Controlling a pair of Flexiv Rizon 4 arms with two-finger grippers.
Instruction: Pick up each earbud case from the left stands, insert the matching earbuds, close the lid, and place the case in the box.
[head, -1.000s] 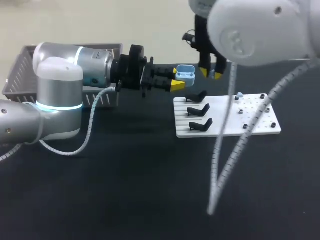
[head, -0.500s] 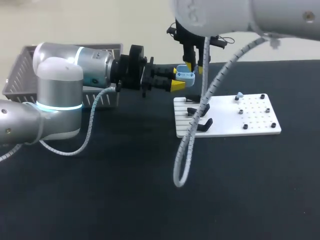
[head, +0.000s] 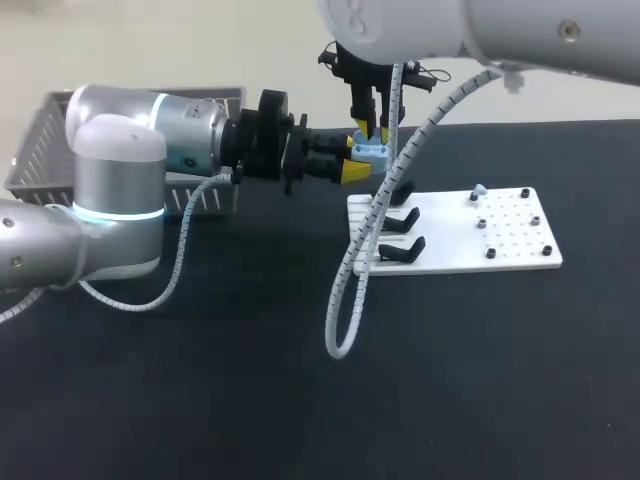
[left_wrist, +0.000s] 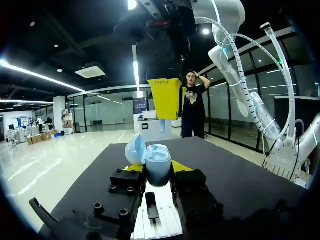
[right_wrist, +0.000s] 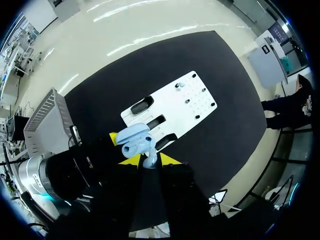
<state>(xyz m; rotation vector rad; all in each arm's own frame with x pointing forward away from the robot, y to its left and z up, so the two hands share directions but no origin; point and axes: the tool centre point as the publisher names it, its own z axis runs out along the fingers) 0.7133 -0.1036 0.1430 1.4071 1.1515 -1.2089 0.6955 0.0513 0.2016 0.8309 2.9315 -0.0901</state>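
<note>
My left gripper (head: 356, 162) is shut on a light blue earbud case (head: 371, 152), held in the air just behind the white stand board (head: 520, 250). In the left wrist view the case (left_wrist: 157, 164) sits between the yellow tips with its lid (left_wrist: 135, 149) open. My right gripper (head: 371, 130) hangs straight above the case, fingers pointing down. The right wrist view shows it (right_wrist: 148, 161) shut on a small pale blue earbud (right_wrist: 148, 160) right beside the open case (right_wrist: 134, 140). The earbud's tip (left_wrist: 162, 125) shows under the right gripper's yellow finger. Another pale blue earbud (head: 478, 189) sits on the board.
Three black stands (head: 398, 220) on the board's left side hold nothing. Small black pegs (head: 490, 253) stick up on its right side. A grey slatted basket (head: 40, 150) stands at the table's far left, behind my left arm. The right arm's cable (head: 350, 300) dangles over the board's left edge.
My right arm has swung left from over the board's back edge and now stands over the case. The left arm and the case have stayed put.
</note>
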